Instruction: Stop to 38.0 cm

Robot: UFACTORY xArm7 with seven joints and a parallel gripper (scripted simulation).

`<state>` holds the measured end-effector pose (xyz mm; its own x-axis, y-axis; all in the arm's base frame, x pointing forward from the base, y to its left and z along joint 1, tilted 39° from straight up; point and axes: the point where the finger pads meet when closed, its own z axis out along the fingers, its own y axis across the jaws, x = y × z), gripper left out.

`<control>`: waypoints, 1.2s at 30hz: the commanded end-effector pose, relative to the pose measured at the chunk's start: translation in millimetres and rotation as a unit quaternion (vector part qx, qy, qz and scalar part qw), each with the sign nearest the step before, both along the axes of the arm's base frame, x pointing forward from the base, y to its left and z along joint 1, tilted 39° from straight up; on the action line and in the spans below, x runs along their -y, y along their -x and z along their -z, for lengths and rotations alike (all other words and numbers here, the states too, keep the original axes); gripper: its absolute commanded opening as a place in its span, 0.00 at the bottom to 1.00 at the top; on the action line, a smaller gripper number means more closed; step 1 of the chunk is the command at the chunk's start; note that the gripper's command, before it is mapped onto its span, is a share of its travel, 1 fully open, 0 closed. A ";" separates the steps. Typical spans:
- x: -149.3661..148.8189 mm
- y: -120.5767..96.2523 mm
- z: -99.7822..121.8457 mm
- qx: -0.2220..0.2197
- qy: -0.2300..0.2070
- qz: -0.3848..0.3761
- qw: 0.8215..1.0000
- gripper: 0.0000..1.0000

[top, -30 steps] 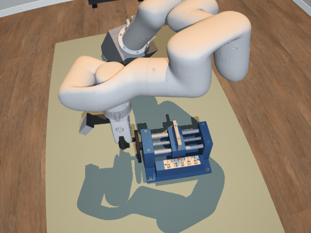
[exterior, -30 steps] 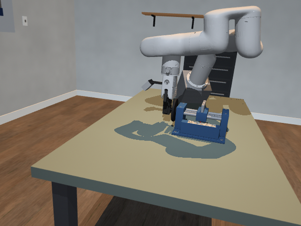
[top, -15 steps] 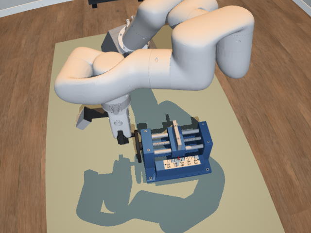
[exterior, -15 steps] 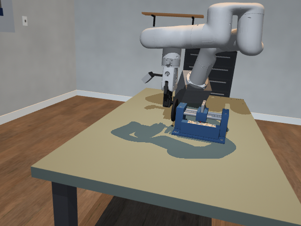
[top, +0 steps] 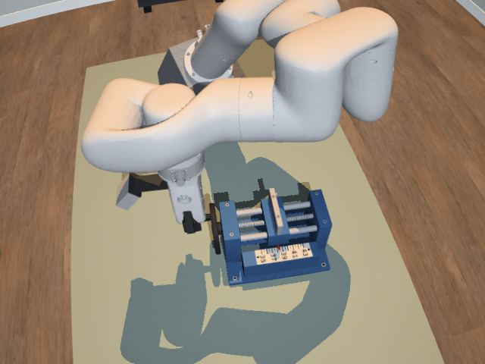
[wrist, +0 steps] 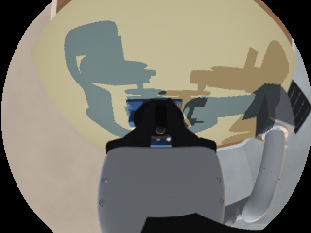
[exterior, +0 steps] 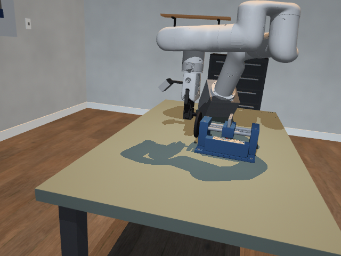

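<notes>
Handwheel: a black disc mounted on the left end plate of the blue fixture, seen edge-on from above, with a short crank handle projecting away from the fixture toward the arm. The fixture stands on the tan table, in front of the arm's grey base block.

Pincer: positioned just beside the handwheel, on the side away from the fixture, pointing down from a vertical white wrist. Its dark fingers are clenched on the handwheel's crank handle; the contact itself is small in every view (the wrist view shows only the dark finger bodies against a sliver of the blue fixture).

Stop: a pale upright bar carried on a blue carriage, riding on two smooth guide rods with a threaded screw between them. It sits roughly midway between the fixture's two end plates, slightly nearer the far one from the handwheel.

Scale: a cream strip along the front of the fixture, below the rods, with numerals reading 35, 37, 39, 41, 43 from the handwheel end outward. A small red pointer lies at the scale's upper edge, between the 37 and 39 marks. Finer reading cannot be taken from these views.

Arm: folded above the table behind the fixture, its shadow falling in front of and around the fixture. A grey camera block projects from the wrist on the side away from the fixture.
</notes>
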<state>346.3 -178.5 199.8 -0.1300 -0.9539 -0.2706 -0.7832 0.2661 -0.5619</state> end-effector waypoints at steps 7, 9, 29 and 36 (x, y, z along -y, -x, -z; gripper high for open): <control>6.1 -19.9 -9.3 0.000 0.000 0.001 1.000 0.06; 6.9 -25.9 -9.3 0.000 0.000 0.001 1.000 0.06; 1.6 -59.1 25.8 0.000 0.000 0.001 1.000 0.06; -1.1 -57.9 34.9 0.000 0.000 0.001 1.000 0.06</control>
<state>405.5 -177.8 168.8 -0.1307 -0.9540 -0.2698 -0.7845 0.2659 -0.5602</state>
